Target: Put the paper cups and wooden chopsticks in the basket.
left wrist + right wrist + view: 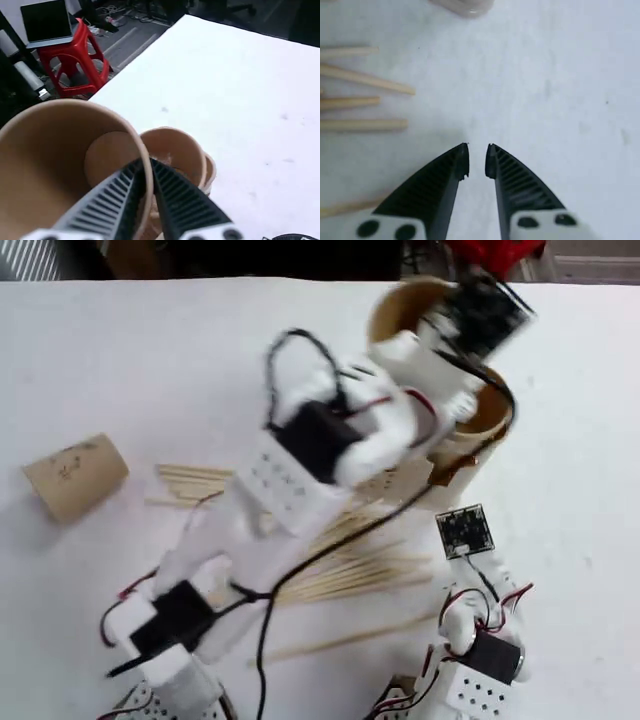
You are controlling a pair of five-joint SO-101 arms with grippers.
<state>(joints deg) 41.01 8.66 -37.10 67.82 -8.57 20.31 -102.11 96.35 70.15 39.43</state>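
Left gripper [147, 172]: jaws pressed together on the rim of a paper cup [50, 150], one finger inside the wall, the other outside. Just beyond the jaw tips, a second paper cup [175, 150], upright in the basket beside the held one. Right gripper [476, 160]: jaws a narrow gap apart, nothing between them, tips low over the table. Wooden chopsticks [365, 80] flat on the table to one side of those jaws, near but not touching. Lying cup [75, 475] on its side, well apart from both pairs of jaws.
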